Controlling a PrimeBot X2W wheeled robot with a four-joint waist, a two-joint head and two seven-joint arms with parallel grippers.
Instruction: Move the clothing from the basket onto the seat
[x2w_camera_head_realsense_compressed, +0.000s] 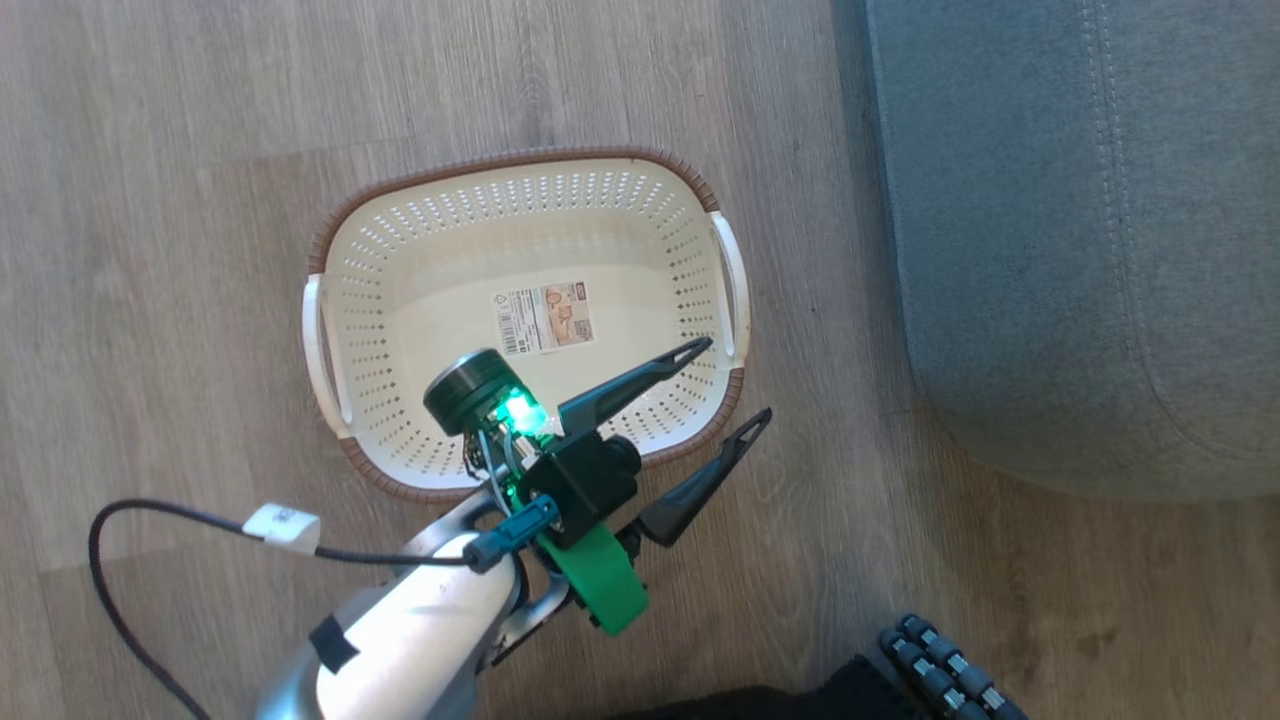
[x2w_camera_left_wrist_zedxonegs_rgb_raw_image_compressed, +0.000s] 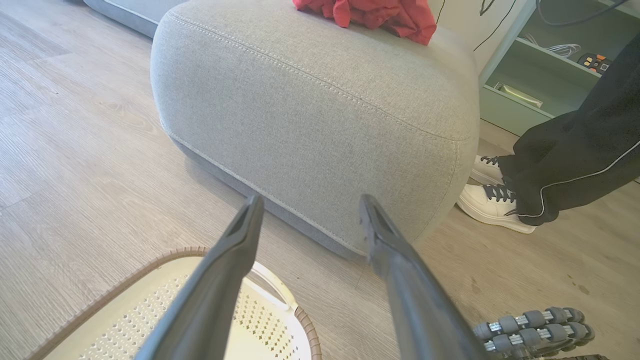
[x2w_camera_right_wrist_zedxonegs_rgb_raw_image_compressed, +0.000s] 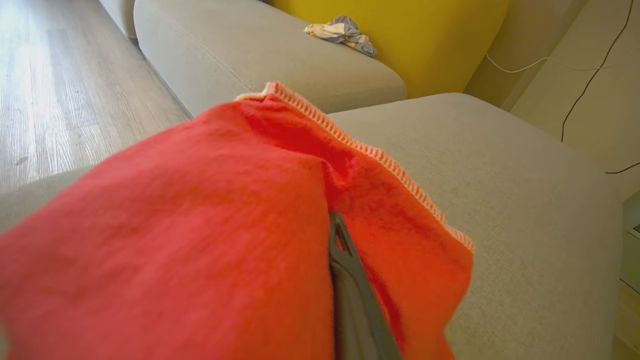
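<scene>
With the basket (x2w_camera_head_realsense_compressed: 520, 165) empty at the centre of the head view, the left pincer (x2w_camera_head_realsense_compressed: 732, 380) hangs spread wide and idle over its lower-right rim, while the right pincer (x2w_camera_right_wrist_zedxonegs_rgb_raw_image_compressed: 340, 250), clamped on the red clothing (x2w_camera_right_wrist_zedxonegs_rgb_raw_image_compressed: 200, 225), holds it low in its wrist view above the seat (x2w_camera_right_wrist_zedxonegs_rgb_raw_image_compressed: 525, 200), seemingly for release there.

Matt perforated plastic basket (x2w_camera_head_realsense_compressed: 520, 195); seemingly fleecy clothing (x2w_camera_right_wrist_zedxonegs_rgb_raw_image_compressed: 175, 240)

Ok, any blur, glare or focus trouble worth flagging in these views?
Head view: sharp, with green glare from a lamp behind the left pincer. Left wrist view: evenly lit, near fingers slightly soft. Right wrist view: clothing close-up and blurred; sun washes out the floor.
</scene>
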